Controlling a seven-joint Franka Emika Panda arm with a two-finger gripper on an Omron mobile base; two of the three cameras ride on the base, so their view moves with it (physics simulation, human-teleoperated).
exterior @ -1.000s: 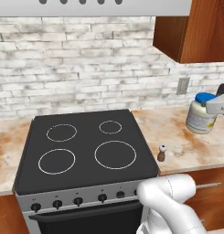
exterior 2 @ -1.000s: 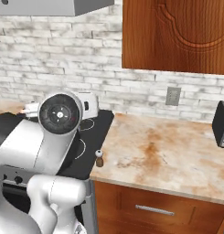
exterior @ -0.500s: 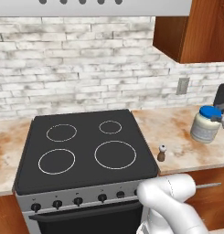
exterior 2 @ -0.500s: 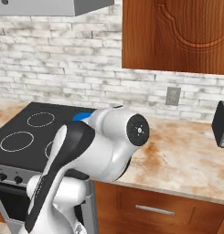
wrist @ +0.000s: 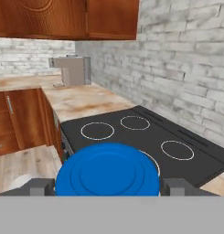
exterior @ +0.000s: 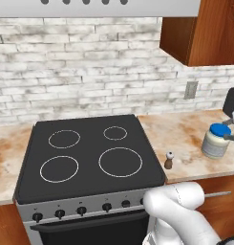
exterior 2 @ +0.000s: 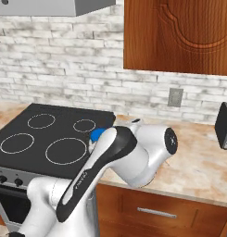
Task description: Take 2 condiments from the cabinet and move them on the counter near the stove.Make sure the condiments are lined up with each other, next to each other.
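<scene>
- Two condiments are on your screens: a wide white jar with a blue lid and yellowish label and a small dark-brown shaker with a pale silvery cap.
- In your left base view the jar sits over the beige marble-like stone counter with rust-brown blotches, far to the right of the stove and near the frame's right edge; you cannot tell from this angle whether its base touches the stone.
- The two-finger gripper is clenched on that jar: in your hand view the blue lid fills the space between the two dark fingertips, one pressed to each side.
- In your right base view only a patch of the blue lid peeks out to the left of the white arm's dark forearm.
- The shaker stands upright on the counter just beside the right edge of the black glass cooktop with four white ring burners, near the front corner.
- Jar and shaker are well apart, the jar farther right and a little farther back.
- The reddish-brown wooden wall cabinet hangs above the right-hand counter; in your right base view its carved door is closed.
- In your hand view a grey coffee machine stands on the counter beyond the stove.
</scene>
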